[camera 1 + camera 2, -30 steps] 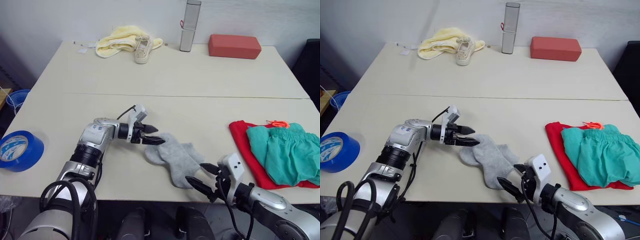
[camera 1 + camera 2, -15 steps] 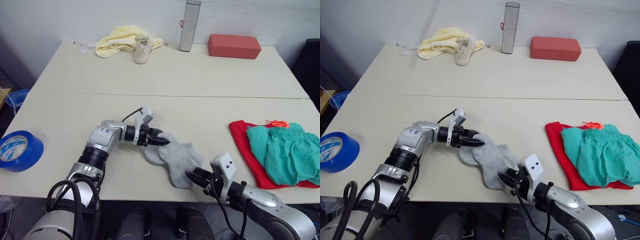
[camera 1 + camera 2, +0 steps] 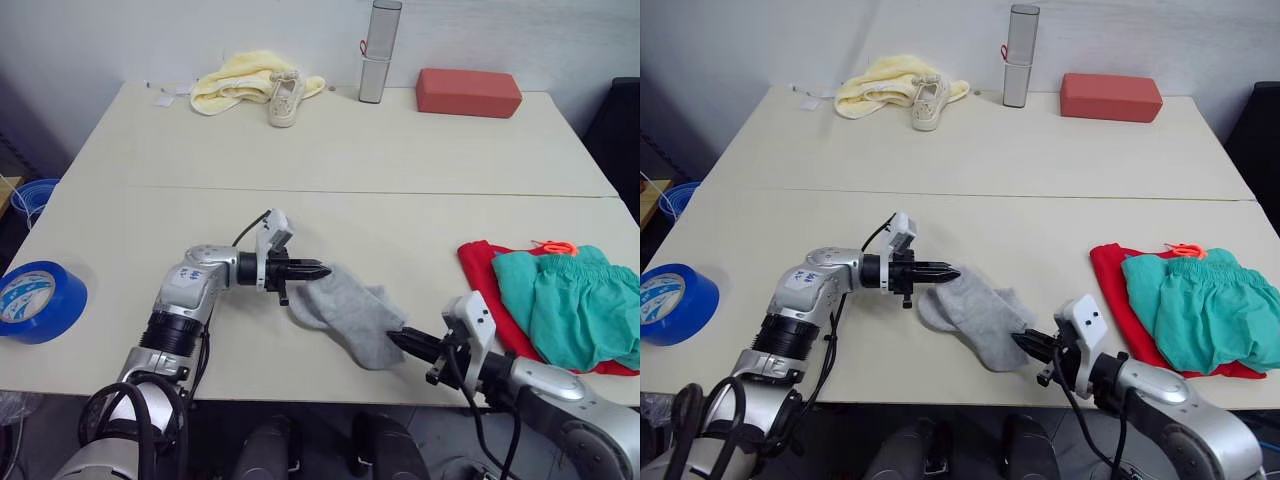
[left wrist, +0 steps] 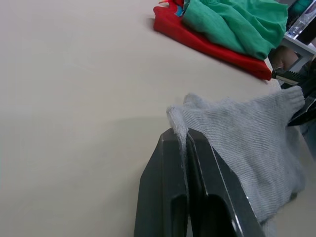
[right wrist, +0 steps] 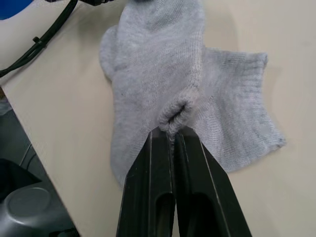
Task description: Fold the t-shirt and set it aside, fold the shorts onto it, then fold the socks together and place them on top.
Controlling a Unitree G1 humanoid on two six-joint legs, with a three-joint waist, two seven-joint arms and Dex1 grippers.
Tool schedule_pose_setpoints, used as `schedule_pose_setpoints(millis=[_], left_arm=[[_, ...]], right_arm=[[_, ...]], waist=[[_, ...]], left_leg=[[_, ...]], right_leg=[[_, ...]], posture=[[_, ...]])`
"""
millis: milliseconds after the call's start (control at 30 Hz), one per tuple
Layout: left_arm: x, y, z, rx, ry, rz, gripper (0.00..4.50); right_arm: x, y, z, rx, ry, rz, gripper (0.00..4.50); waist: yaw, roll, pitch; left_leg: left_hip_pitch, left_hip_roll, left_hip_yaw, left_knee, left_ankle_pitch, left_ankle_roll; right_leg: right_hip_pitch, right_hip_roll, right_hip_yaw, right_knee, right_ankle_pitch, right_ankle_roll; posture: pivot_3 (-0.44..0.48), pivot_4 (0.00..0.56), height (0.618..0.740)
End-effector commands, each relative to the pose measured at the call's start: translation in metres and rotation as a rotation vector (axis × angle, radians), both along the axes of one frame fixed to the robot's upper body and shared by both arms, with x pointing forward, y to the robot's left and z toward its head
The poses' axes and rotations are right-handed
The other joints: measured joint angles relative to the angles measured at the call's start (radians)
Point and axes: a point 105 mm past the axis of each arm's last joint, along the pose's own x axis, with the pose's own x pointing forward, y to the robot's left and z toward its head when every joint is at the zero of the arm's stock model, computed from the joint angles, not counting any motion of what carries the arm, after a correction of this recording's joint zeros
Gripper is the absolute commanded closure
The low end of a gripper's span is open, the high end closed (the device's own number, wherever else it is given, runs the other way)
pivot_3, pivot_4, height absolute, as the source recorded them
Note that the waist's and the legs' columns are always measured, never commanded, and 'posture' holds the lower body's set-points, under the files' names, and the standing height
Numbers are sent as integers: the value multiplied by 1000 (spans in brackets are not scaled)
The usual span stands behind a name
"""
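Socks [image 3: 345,312] lie near the front edge of the worktop [image 3: 330,150], one over the other, and I have a pinch on each end of the upper one. My left hand [image 3: 318,270] is clamped on a fold of grey knit at the end farthest from the edge; in the left wrist view the cloth runs up between my fingers [image 4: 170,163] with no gap left. My right hand [image 3: 1023,343] is clenched on a small loop of fabric at the near end, and the right wrist view shows that loop bunched between the closed fingers [image 5: 158,163]. Holding both ends this way keeps the sock stretched flat between my hands, which I judge is what lets it be squared over its partner before the pair is doubled up.

The t-shirt [image 3: 480,275] sits folded by the right edge of the worktop, and the shorts [image 3: 570,305] rest on top of it, so the first two steps look finished. That stack is well apart from the socks, on my right side, leaving room to carry the pair across once folded.

A yellow cloth [image 3: 235,78], a beige shoe [image 3: 286,98] and a red block [image 3: 469,92] stay at the far edge, clear of the work.
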Motion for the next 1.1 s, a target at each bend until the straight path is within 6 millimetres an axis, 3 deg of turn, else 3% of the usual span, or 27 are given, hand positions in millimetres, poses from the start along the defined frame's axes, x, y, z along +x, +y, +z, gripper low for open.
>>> schedule_pose_setpoints(millis=[33, 300, 500, 800, 1100], left_arm=[[-2, 7, 17, -32, -46, 39, 4475], [-22, 17, 17, -35, 7, 112, 4475], [-43, 26, 5, -66, 56, 280, 4475], [-56, 28, -7, -80, 90, 400, 4475], [-59, 34, -9, -62, 111, 422, 4475]], right_arm=[[8, -5, 19, 22, -19, 17, 4500], [25, -13, 28, 29, 29, 3, 4500], [46, -30, 24, -17, 170, -30, 4500], [59, -19, 32, 53, 285, -13, 4500], [53, -12, 26, 26, 390, 16, 4500]], waist=[[-1, 0, 0], [3, 0, 0], [-9, 0, 0], [-1, 0, 0], [-1, 0, 0]], left_leg=[[0, 0, 0, 0, 0, 0], [-1, 0, -2, 0, 0, 0], [-2, -1, -3, 1, 0, 1], [-2, -1, -3, 1, 1, 0], [-3, -1, -3, 0, 1, 0]], right_leg=[[0, 0, 0, 0, 0, 0], [0, 0, -2, 0, 0, 0], [1, -2, -2, -1, 1, 2], [1, -2, -3, -1, 1, 1], [0, -2, -3, -1, 1, 1]], posture=[[0, 150, 740], [0, 150, 740], [0, 150, 740], [0, 150, 740], [0, 150, 740]])
